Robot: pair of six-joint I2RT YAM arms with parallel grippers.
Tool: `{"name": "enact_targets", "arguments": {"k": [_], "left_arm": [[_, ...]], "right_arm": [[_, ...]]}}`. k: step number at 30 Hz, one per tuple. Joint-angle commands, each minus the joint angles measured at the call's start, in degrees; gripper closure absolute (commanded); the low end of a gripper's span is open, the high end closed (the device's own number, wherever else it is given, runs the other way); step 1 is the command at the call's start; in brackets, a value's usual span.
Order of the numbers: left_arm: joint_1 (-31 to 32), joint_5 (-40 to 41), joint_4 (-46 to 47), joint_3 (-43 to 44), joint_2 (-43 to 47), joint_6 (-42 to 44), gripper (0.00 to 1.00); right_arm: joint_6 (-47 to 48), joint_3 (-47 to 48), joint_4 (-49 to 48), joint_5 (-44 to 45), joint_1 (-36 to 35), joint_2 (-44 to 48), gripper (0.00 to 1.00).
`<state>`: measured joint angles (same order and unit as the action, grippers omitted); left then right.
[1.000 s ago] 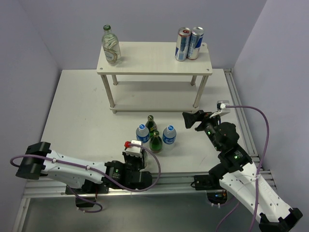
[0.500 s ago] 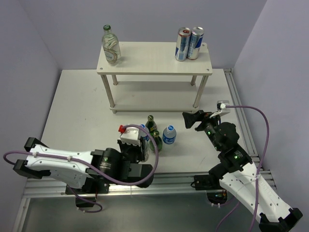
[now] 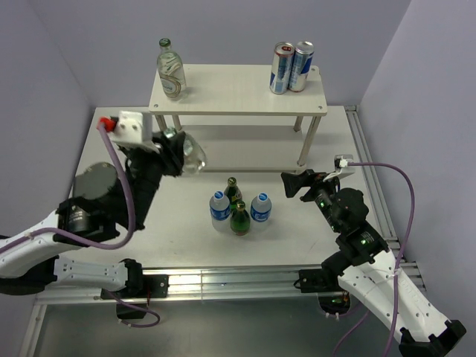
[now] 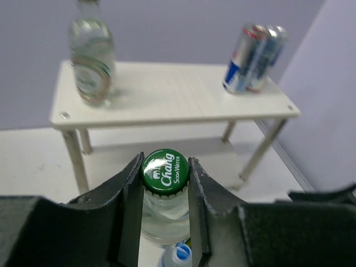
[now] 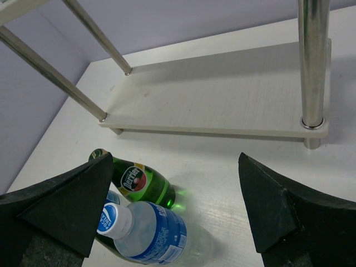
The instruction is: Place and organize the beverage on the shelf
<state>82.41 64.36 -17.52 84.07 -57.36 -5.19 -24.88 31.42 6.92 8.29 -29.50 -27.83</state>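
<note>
Left fingers [image 4: 130, 207] are clamped on the neck of a clear soda bottle [image 4: 165, 173] with a green cap. One finger sits on each side of it, just under the cap. The top view shows this soda bottle [image 3: 191, 158] held up off the worktop [image 3: 182, 239], in front of the left end of the shelf [image 3: 238, 93] and not touching it.

The shelf stands at the back of the worktop. At the left end of its top board is an upright clear glass bottle [image 3: 170, 71] with a green cap. Its lower board looks bare.

Mid worktop, in front of the shelf, a tight cluster stands upright. It has two water bottles [image 3: 219, 207] with blue labels and two green bottles [image 3: 239, 218], one green bottle between the water bottles and one behind. The right wrist view shows a green bottle [image 5: 140, 181] right behind a water bottle [image 5: 146, 227].

At the right end of the top board, two cans [image 3: 291, 67] stand touching side by side.

Right fingers [image 5: 266, 207] are wide apart and hold nothing. They are held well above the worktop, just right of the cluster, and point toward it and the shelf.
</note>
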Motion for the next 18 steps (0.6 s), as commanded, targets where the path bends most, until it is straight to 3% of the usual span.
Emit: {"name": "enact_targets", "arguments": {"k": [1,7,12,18], "left_arm": [[-5.8,-7.5,13.5,9.5,-3.4,13.2,1.0],[-13.9,-14.2,8.1,24.6,-14.3,16.0,1.0],[-23.1,-22.9,0.9,39.5,-24.0,13.1,1.0],[-33.8,-31.0,-4.2,50.6,-36.7,9.3,1.0]], "right_arm": [[-0.3,-0.5,-1.4,0.1,-0.4,0.4,0.0],[-0.3,-0.6,-1.3,0.6,-0.3,0.7,0.0],[-0.3,-0.6,-1.3,0.6,-0.3,0.7,0.0],[-0.3,-0.7,-0.9,1.1,-0.3,1.3,0.0]]}}
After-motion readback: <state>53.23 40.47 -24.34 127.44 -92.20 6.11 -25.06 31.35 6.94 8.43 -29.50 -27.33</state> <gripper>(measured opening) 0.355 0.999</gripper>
